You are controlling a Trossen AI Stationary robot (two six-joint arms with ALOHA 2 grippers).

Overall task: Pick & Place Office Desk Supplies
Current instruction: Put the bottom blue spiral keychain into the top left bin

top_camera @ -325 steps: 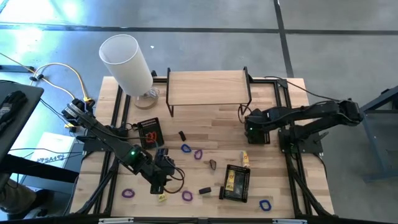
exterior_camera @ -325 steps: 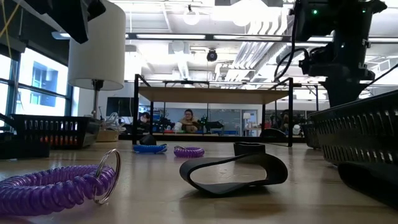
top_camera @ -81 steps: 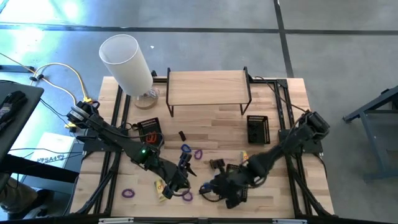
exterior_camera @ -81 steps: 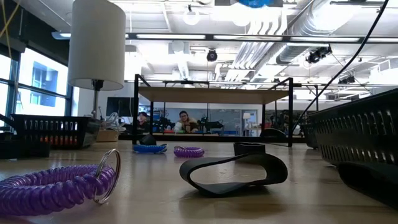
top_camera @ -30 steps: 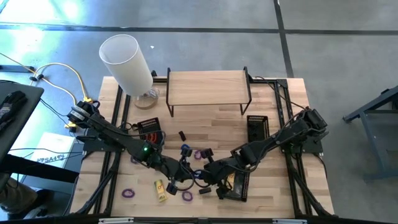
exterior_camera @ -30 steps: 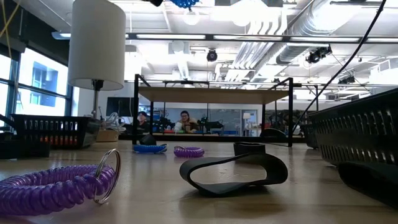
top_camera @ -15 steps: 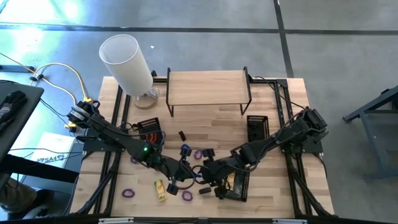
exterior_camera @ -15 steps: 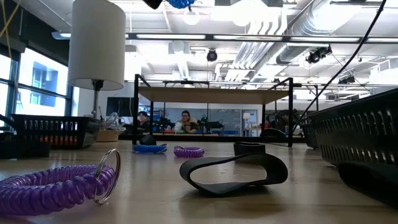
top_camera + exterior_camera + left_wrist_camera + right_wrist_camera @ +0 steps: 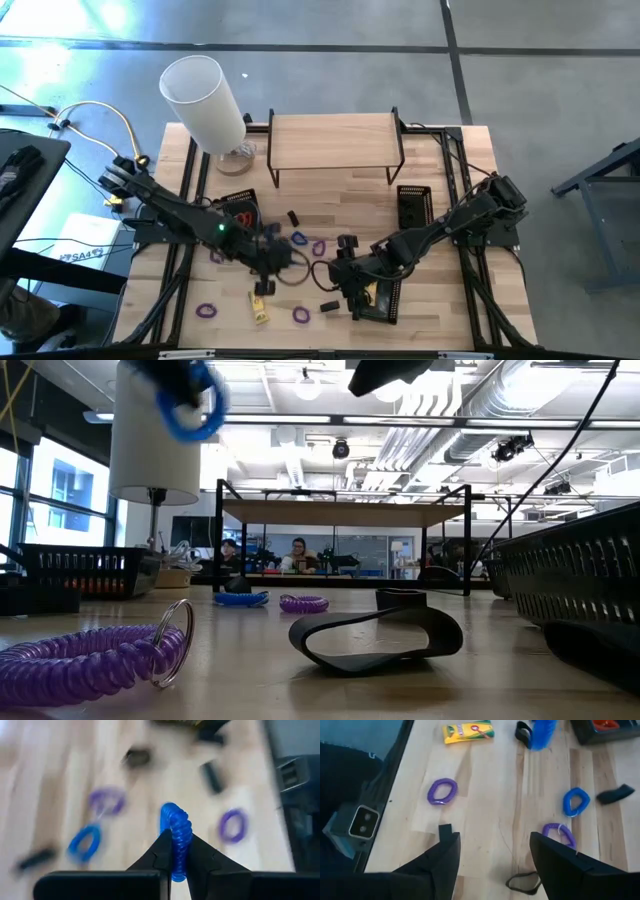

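Above the middle of the table, a little left of centre, the blue coil loop hangs pinched in the left hand, lifted clear of the wood. The step looks like carrying it to the black mesh tray just to the far left, which already holds something red. To do it well, keep the loop high enough to clear the tray wall, centre it over the tray, then let go low so the springy coil does not bounce out. The left hand's fingers are pressed together on the loop's edge. The right hand hovers near centre, fingers spread wide, holding nothing, with purple loops below.
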